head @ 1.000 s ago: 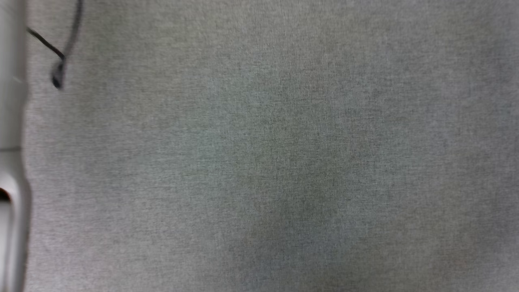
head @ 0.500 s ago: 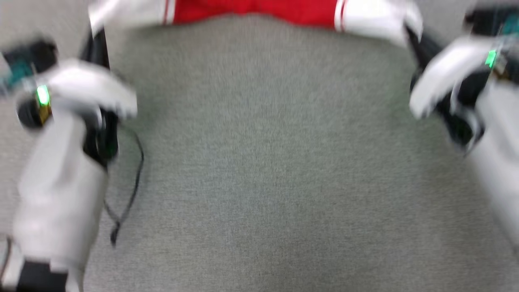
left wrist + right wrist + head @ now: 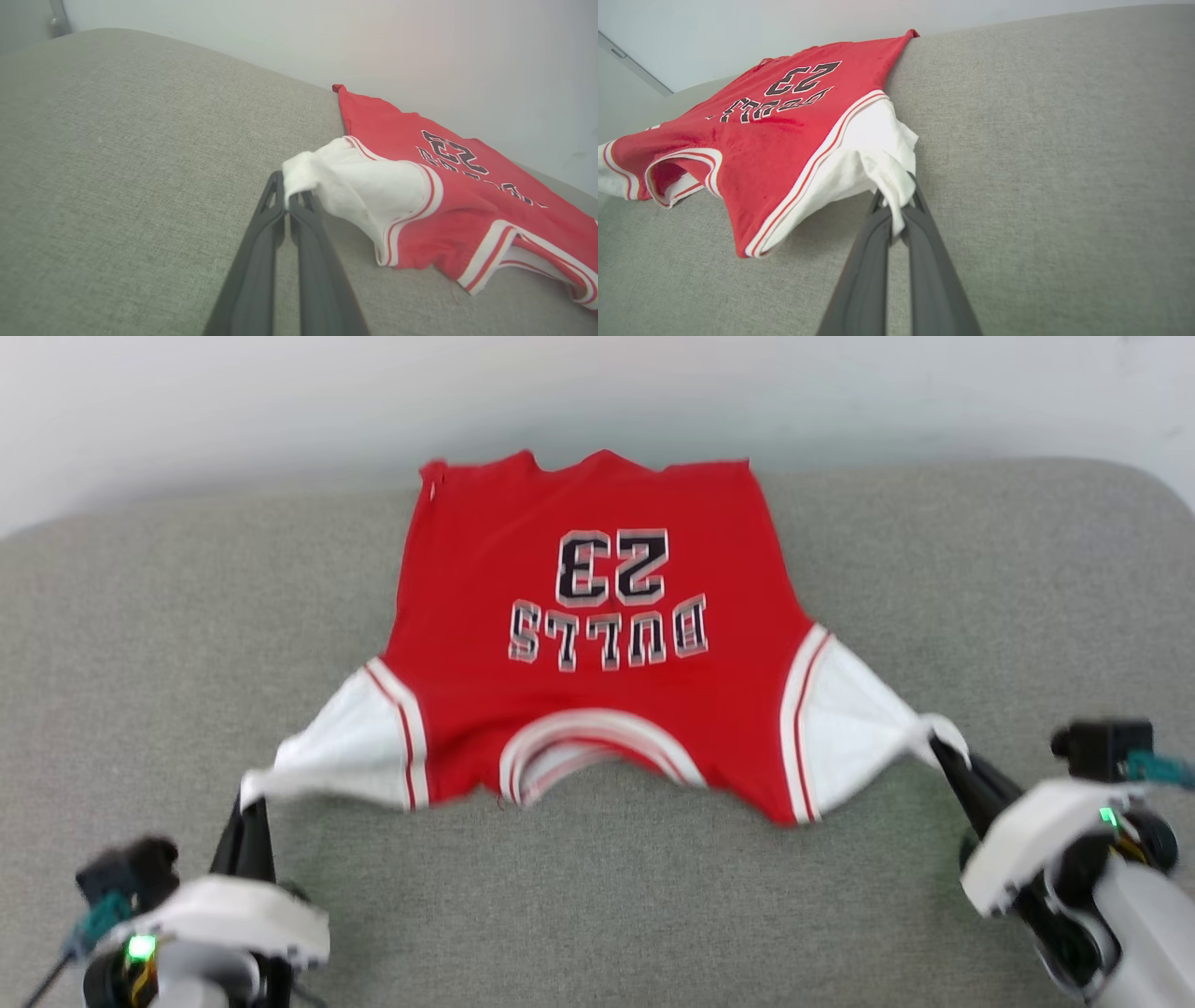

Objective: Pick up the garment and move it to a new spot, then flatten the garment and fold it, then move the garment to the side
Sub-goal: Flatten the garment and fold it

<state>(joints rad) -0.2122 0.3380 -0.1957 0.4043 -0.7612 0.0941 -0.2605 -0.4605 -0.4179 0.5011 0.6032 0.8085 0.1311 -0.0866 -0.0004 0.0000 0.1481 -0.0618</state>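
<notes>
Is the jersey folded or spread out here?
Spread: the garment lies open, print up; left end effector and right end effector pinch its sleeves.

Red garment (image 3: 597,644) (white panels, black numerals)

The garment (image 3: 597,700) on cushion (image 3: 168,616) — wall (image 3: 280,392) behind

Grey fabric surface (image 3: 597,896) against pale wall (image 3: 280,401).
</notes>
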